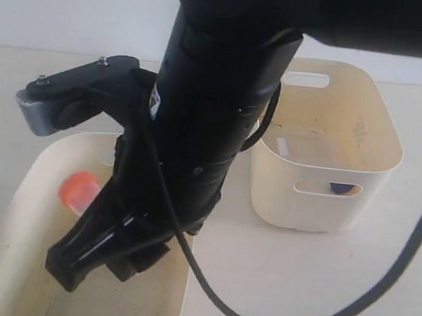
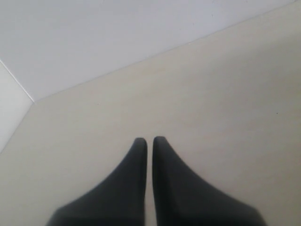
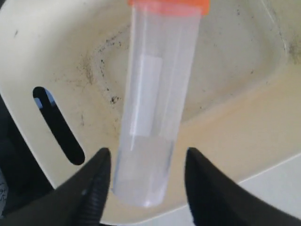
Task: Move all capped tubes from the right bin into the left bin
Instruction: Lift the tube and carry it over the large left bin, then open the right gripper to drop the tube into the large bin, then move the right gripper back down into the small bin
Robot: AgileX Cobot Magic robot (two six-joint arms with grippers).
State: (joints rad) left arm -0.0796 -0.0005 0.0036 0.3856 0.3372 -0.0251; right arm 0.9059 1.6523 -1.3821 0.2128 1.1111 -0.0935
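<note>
**Exterior view:** The right arm reaches across the middle. Its right gripper point(image 1: 99, 256) points down into the larger, shallower cream-white plastic tub, i.e. the left bin point(image 1: 17, 243). The small clear plastic tube w/ orange-red screw cap point(image 1: 79, 188) is over that bin, just beyond the gripper. Only the cap end shows; the arm hides the rest, so I can't tell from here if it rests on the floor. The smaller, taller cream-white tub, the right bin point(image 1: 304, 209), stands well apart on the right. A dark blue cap point(image 1: 341, 188) shows thru its oval handle cutout, and a pale clear shape lies on its floor, prob. a tube body. So at least one capped tube is in there; a 2nd blue one can't be made out.

**Left wrist view:** The left gripper point(image 2: 149, 140) has its fingers drawn together w/ only a hairline gap and nothing between them, over the bare pale table point(image 2: 225, 94). I'd judge it's parked aside to give the other arm room.

**Right wrist view:** The orange-capped tube lies lengthwise between the jaws, base end nearest and cap away, over the bin's speckled floor near the handle slot point(image 3: 56, 125). The jaws stand wider than the tube: clear gap on one side, the other finger at most brushing it. So the grip is off. This reads as the drop step, w/ the tube let go from high above the bin floor. Approx. one of three done. Next calls for a reach into the right bin.
</note>
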